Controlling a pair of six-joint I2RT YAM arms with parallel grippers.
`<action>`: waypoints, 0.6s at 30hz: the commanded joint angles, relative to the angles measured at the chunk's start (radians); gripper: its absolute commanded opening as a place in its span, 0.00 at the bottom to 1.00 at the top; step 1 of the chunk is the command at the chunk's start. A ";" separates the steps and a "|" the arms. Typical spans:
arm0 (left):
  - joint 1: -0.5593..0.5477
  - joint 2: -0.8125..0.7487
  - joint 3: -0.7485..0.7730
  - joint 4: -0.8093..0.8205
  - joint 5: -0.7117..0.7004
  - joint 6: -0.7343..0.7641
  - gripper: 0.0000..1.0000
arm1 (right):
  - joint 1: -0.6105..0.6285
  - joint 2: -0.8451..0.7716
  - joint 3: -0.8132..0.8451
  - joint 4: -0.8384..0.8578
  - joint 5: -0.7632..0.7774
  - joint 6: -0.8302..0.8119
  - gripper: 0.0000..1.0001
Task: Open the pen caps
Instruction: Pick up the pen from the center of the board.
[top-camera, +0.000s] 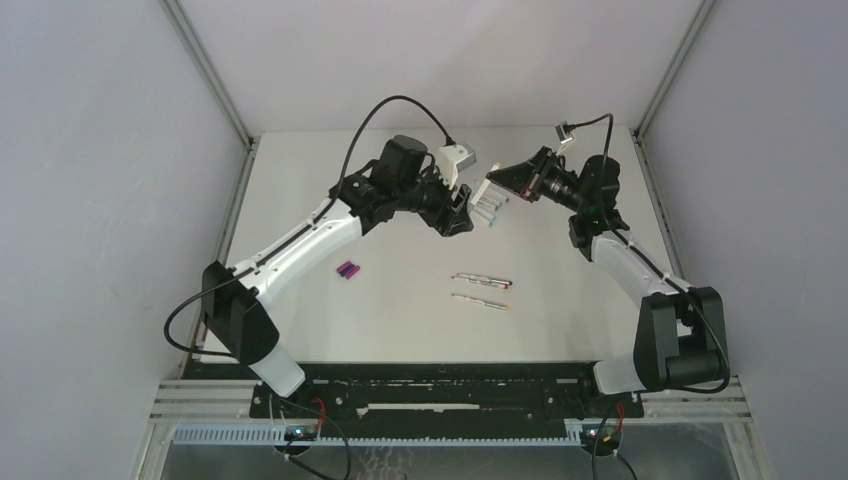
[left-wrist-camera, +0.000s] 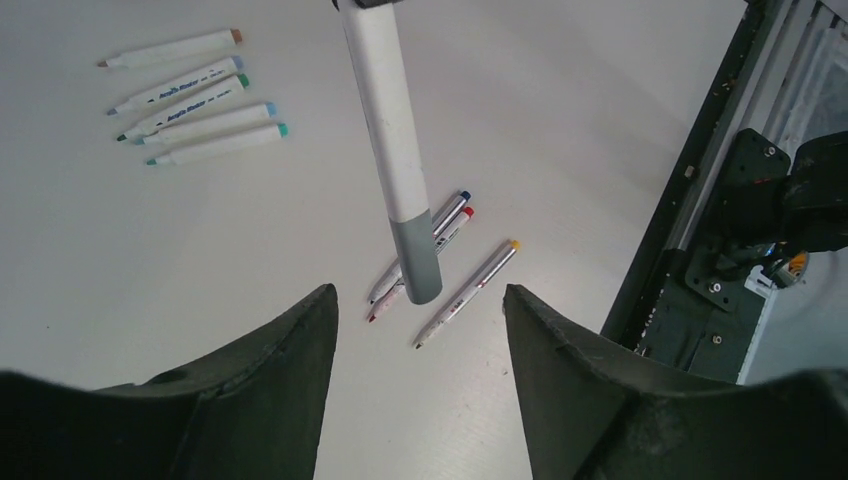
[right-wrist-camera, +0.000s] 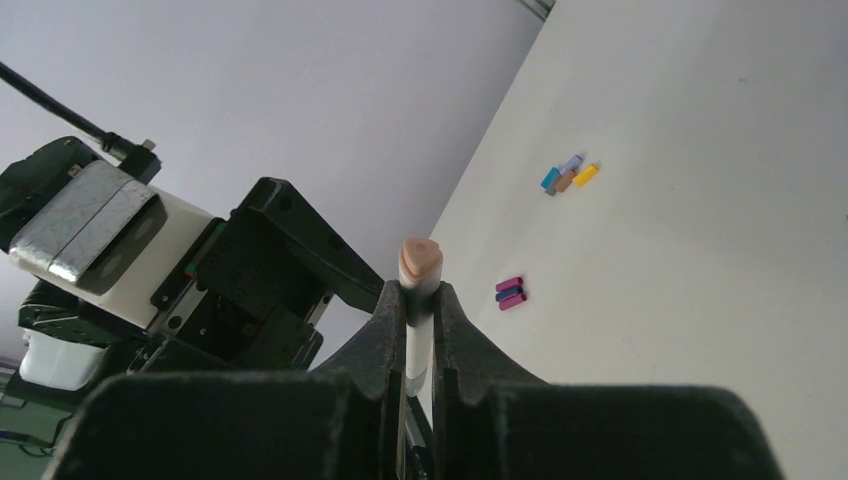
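White table, grey walls

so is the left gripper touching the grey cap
Apart. The left wrist view shows a clear gap between the grey cap and each finger of the left gripper.

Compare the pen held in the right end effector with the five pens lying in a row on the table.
The held pen is off the table, clamped in the right end effector; the five pens lie flat, side by side. The held pen's free end wears a grey cap; the five pens show bare pointed tips. Both have white barrels.
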 joint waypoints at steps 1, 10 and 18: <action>-0.005 -0.001 0.062 0.021 0.029 -0.019 0.59 | 0.017 -0.049 -0.010 0.073 -0.006 0.040 0.00; -0.010 0.007 0.065 0.023 0.029 -0.016 0.39 | 0.029 -0.059 -0.012 0.065 -0.015 0.044 0.00; -0.010 0.003 0.069 0.018 0.015 -0.007 0.06 | 0.049 -0.059 -0.012 0.056 -0.020 0.032 0.00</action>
